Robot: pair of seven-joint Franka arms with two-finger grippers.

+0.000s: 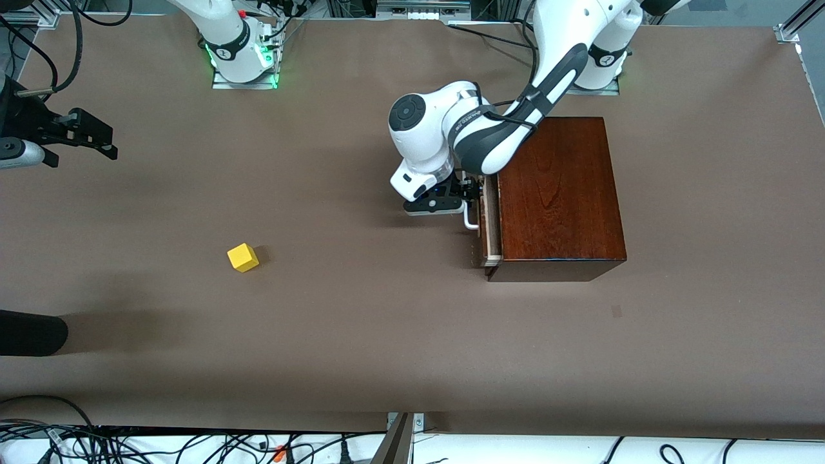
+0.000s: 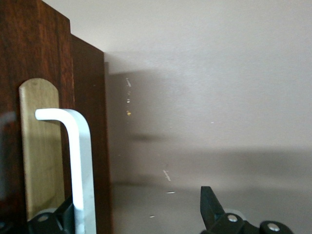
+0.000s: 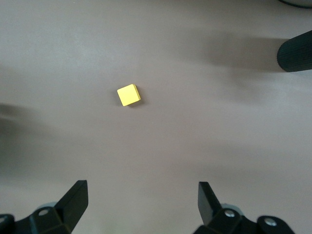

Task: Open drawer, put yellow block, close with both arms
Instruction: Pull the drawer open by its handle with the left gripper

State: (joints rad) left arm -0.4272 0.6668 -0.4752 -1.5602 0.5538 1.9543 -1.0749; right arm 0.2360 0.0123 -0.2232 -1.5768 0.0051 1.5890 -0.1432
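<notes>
The dark mahogany box [image 1: 557, 193] stands toward the left arm's end of the table. Its drawer [image 1: 492, 222] is out by a narrow strip of pale wood. My left gripper [image 1: 474, 192] is at the white handle [image 1: 471, 220], in front of the drawer. In the left wrist view the handle [image 2: 80, 165] sits just inside one finger [image 2: 53, 220] of the left gripper [image 2: 136, 207], whose jaws stand wide open. The yellow block [image 1: 243, 257] lies on the table toward the right arm's end. My right gripper [image 1: 87, 136] hangs open in the air at that end; its wrist view shows the block [image 3: 129, 94] below the right gripper [image 3: 141, 195].
A black rounded object [image 1: 29, 332] juts in at the table's edge nearer to the front camera than the block; it also shows in the right wrist view [image 3: 295, 51]. Cables run along the table's edges. Bare brown table top lies between the block and the box.
</notes>
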